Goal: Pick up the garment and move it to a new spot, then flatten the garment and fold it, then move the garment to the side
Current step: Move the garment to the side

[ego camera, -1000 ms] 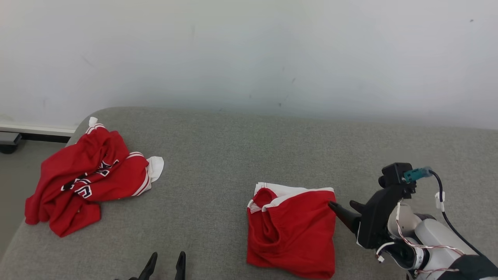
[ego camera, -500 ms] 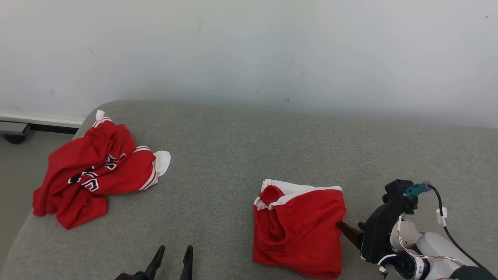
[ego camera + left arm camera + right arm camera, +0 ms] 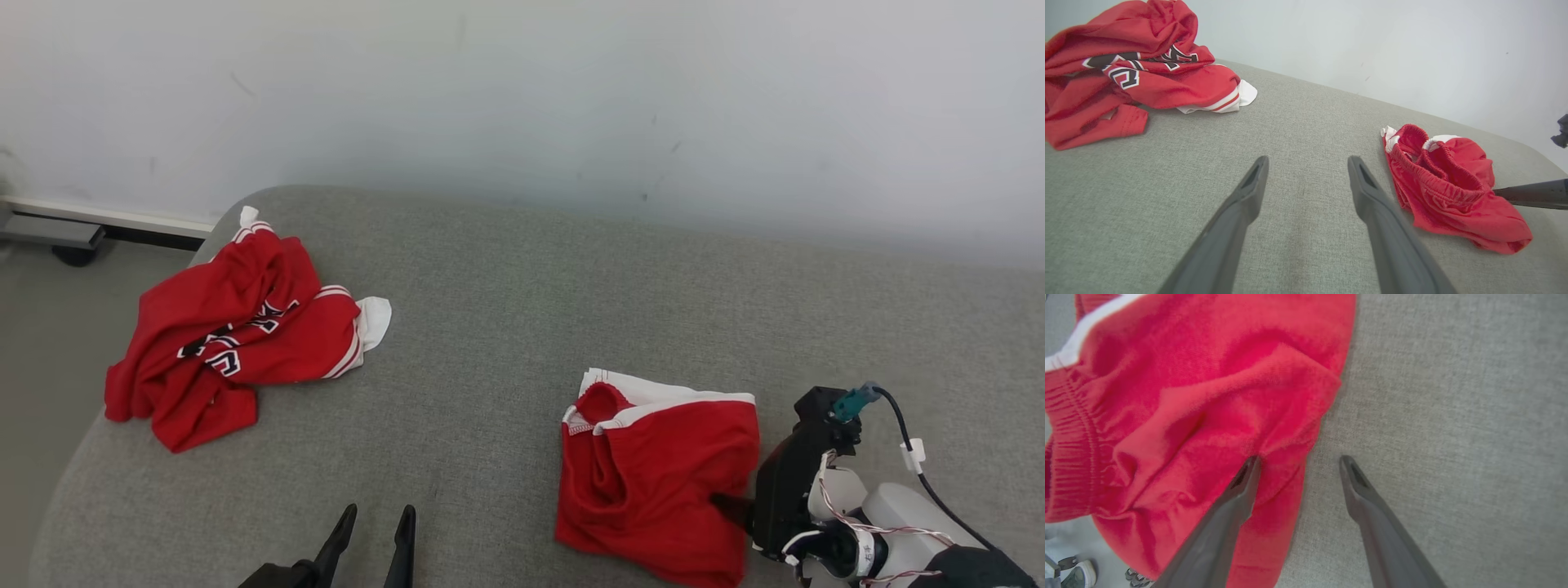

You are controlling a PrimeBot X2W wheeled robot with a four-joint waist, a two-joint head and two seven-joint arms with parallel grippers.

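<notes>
Right claw [image 3: 1300, 459], jaws apart, astride the red garment [image 3: 1208, 375] at its right edge.

Prob. robot lab / test rm, tho view narrow. Plain white wall [image 3: 522, 90], scuffed. Grey fabric-covered tabletop [image 3: 490, 278] w/ rounded corner stands before it. Grey floor [image 3: 41, 327] at left, pale skirting rail [image 3: 106, 218] along wall base. Robot arm [image 3: 894, 510] w/ exposed wires + cable. Red shorts [image 3: 653, 482], red jersey [image 3: 229, 327] lie well apart on tabletop.

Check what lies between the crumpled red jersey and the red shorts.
Nothing: only bare grey cushion separates the jersey from the shorts, plain in the head view and the left wrist view.
</notes>
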